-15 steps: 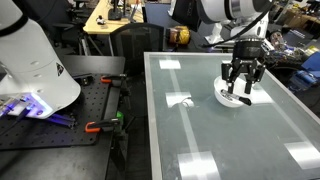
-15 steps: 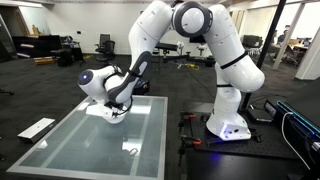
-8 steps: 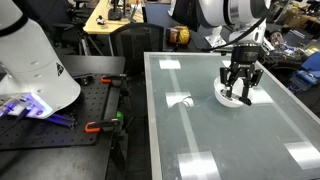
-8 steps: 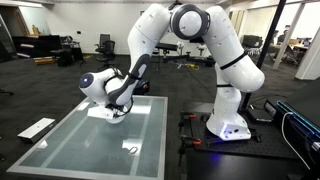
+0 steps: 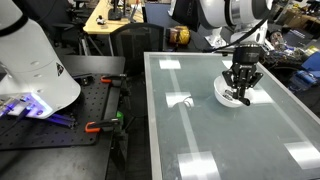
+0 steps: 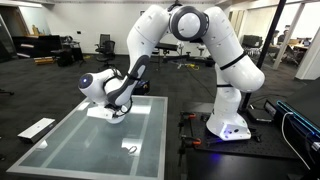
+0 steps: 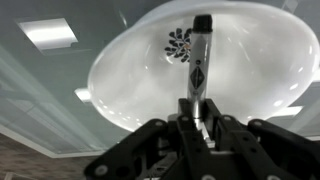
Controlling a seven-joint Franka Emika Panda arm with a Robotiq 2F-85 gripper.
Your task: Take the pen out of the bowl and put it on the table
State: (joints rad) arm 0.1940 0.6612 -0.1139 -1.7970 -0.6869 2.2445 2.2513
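The white bowl (image 7: 125, 70) fills the wrist view, standing on the pale glass table (image 5: 200, 135). The pen (image 7: 199, 62), a thin stick with a printed mark on its barrel, lies inside the bowl and points away from the camera. My gripper (image 7: 197, 108) is shut on the pen's near end, one finger on each side of the barrel. In both exterior views the gripper (image 5: 240, 94) (image 6: 118, 113) reaches down into the bowl (image 5: 224, 93) near the table's far side. The pen's dark end can be made out in one of them.
A black perforated bench (image 5: 85, 110) with orange-handled clamps (image 5: 100, 126) adjoins the table, and the robot's white base (image 5: 35, 60) stands on it. A small dark object (image 6: 131, 150) lies on the glass near a table edge. Chairs and desks stand beyond the table.
The fingers, spread wide over the bowl a second ago, have closed in on the pen. The arm has barely moved.
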